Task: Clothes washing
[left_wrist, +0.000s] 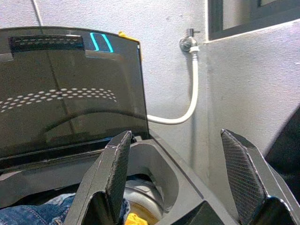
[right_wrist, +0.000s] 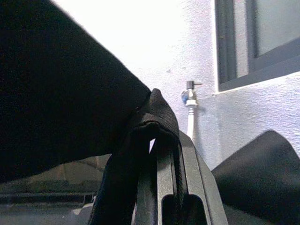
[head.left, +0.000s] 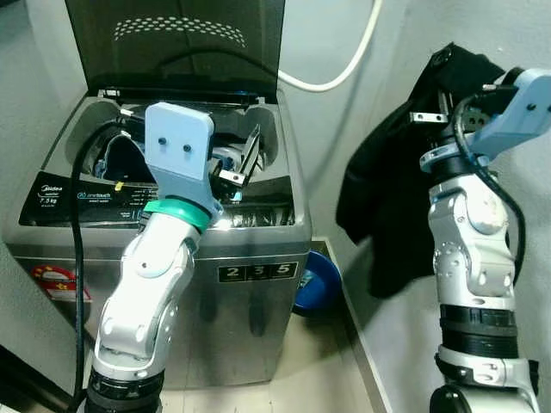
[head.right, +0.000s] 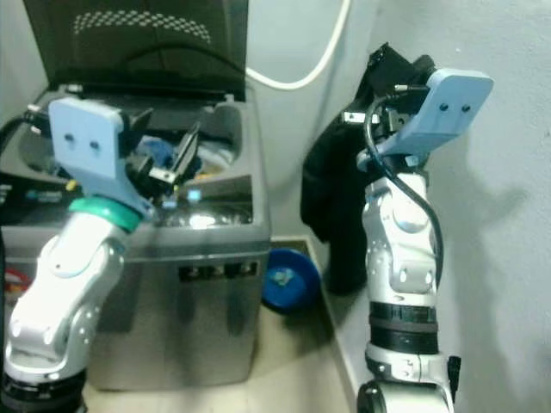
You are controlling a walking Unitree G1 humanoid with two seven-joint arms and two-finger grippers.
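Note:
A grey top-loading washing machine stands with its dark lid raised. My left gripper hovers over the tub opening, open, with nothing between its fingers. Inside the tub lie blue jeans and a scrap of yellow cloth. To the right of the machine, my right gripper is held high and shut on a black garment. The garment hangs down beside the wall.
A white hose runs from a wall tap down behind the machine. A blue basin sits on the floor between machine and wall. The grey wall is close on the right. A black cable crosses the machine's front left.

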